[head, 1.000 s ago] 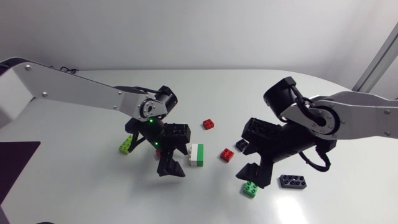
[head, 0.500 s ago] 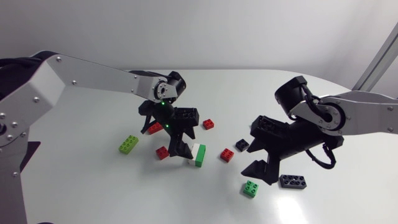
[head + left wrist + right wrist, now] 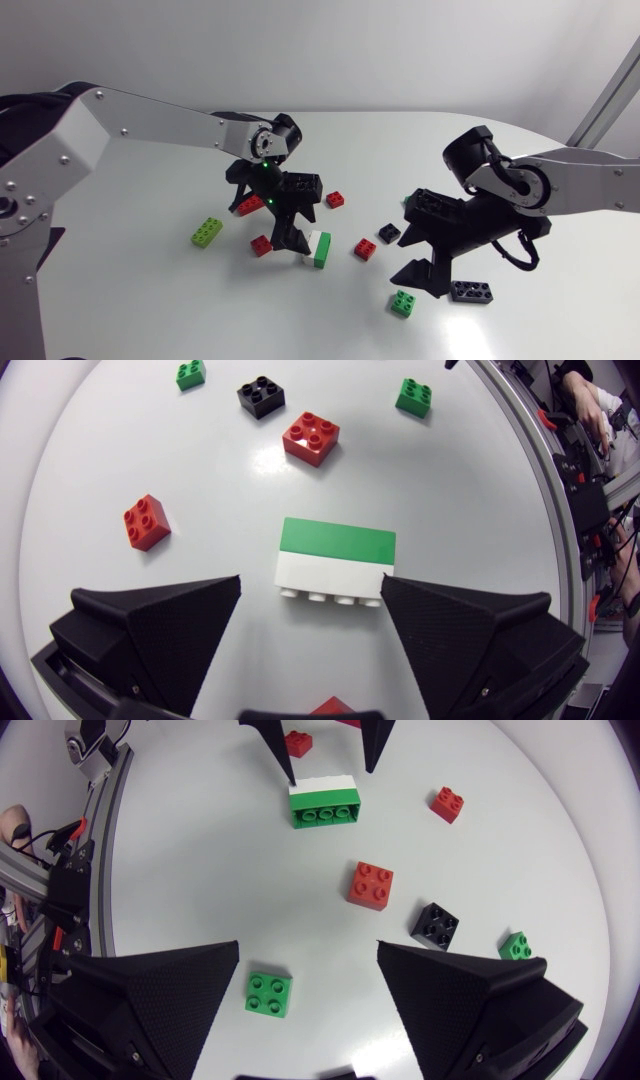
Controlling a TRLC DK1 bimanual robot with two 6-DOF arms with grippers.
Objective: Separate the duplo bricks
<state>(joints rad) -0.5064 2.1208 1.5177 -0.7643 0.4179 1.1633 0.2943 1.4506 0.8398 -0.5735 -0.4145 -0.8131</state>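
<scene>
My left gripper (image 3: pixel 311 580) straddles the green-and-white stack (image 3: pixel 318 248), jaws wide; my right gripper (image 3: pixel 308 948) gapes too. A red brick (image 3: pixel 365 248) lies at the stack's three o'clock.

From above, the left arm (image 3: pixel 150 125) is covering a small part of a red brick (image 3: pixel 248 206), at ten o'clock from the green-and-white block (image 3: pixel 319 249). In the left wrist view, a second red brick (image 3: pixel 333 708) is being cut off by the frame edge, low between the fingers (image 3: pixel 160 630).

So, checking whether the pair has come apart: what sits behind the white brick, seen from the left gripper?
A green brick, pressed flush against the white brick with no gap showing. How they lock together inside the joint is covered.
</scene>
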